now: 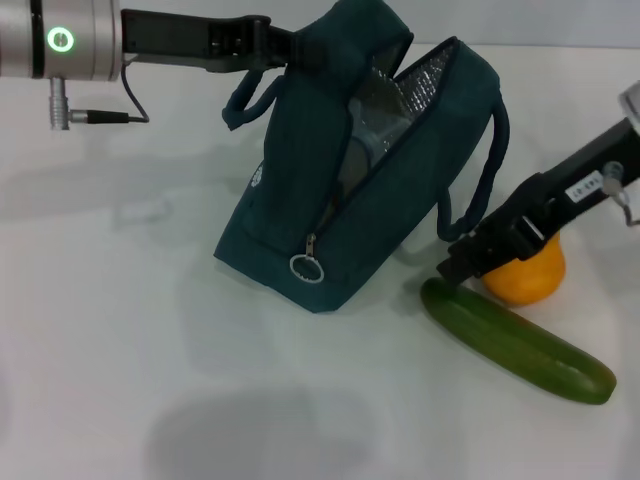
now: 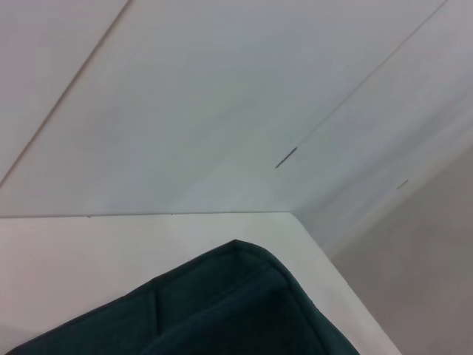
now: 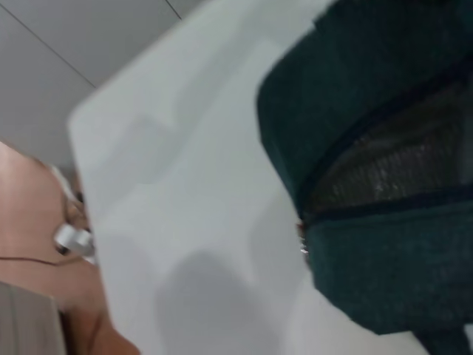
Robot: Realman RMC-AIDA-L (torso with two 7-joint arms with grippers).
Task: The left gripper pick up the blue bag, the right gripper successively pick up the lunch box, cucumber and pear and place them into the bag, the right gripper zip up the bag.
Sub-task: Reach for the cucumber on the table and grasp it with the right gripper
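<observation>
1. Nearest the head camera lies the cucumber (image 1: 520, 345), flat on the table (image 1: 120, 380) just beside the bag's lower corner.
2. Right pincer (image 1: 455, 268) hovers at the cucumber's near end, in front of the pear (image 1: 526, 275); whether its fingers are spread cannot be told.
3. Left pincer (image 1: 283, 47) is pinched on the upper flap of the blue bag (image 1: 400, 190), tilting it so the mouth gapes toward the right arm.
4. Inside, against foil lining, a clear shape is probably the lunch box (image 1: 375, 130).
5. Zipper ring (image 1: 307, 268) hangs low; open table lies left and front.
</observation>
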